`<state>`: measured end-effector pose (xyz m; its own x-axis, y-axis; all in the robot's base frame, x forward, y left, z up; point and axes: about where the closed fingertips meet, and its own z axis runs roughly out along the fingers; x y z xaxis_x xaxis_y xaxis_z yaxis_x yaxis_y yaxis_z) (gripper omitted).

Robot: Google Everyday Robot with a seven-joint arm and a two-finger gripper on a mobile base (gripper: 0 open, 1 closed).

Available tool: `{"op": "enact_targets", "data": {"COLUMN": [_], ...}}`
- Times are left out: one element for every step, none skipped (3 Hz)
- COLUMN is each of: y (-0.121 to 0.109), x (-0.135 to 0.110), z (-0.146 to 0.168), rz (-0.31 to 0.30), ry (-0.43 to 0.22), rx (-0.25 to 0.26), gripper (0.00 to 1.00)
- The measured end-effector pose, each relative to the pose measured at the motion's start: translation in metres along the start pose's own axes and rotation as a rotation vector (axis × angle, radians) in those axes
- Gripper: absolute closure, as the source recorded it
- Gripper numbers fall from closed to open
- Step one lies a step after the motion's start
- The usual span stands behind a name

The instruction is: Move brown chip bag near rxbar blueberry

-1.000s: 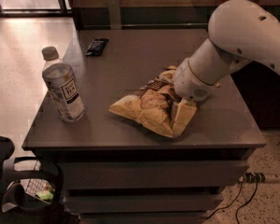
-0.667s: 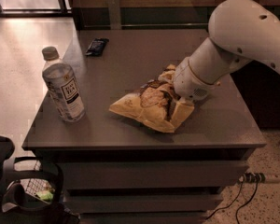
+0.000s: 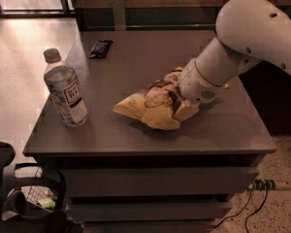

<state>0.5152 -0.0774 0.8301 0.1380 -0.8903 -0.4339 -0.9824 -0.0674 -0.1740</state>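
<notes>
The brown chip bag (image 3: 144, 108), crinkled, dark brown and pale yellow, lies in the middle of the grey table (image 3: 136, 140). My gripper (image 3: 181, 102) is down at the bag's right end, hidden behind my white wrist (image 3: 200, 81) and touching the bag. The rxbar blueberry (image 3: 100, 48), a small dark flat wrapper, lies at the table's far left, well away from the bag.
A clear labelled water bottle (image 3: 65, 90) stands upright at the table's front left. A wall runs behind the table. Below at the front left is a dark basket-like object (image 3: 31, 193). Cables (image 3: 254, 200) lie on the floor at the right.
The bag's right end has bunched up slightly toward my wrist. The bag stays in the same spot, and the bottle and bar have not moved.
</notes>
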Motion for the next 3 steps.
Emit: {"op": "enact_targets", "data": {"y": [0.000, -0.011, -0.037], "x": [0.000, -0.003, -0.014], "z": [0.000, -0.021, -0.068], "rz": [0.000, -0.018, -0.065], "ry": [0.000, 0.053, 0.173], "rx": [0.000, 0.025, 0.086], "gripper": [1.00, 1.00, 1.00]}}
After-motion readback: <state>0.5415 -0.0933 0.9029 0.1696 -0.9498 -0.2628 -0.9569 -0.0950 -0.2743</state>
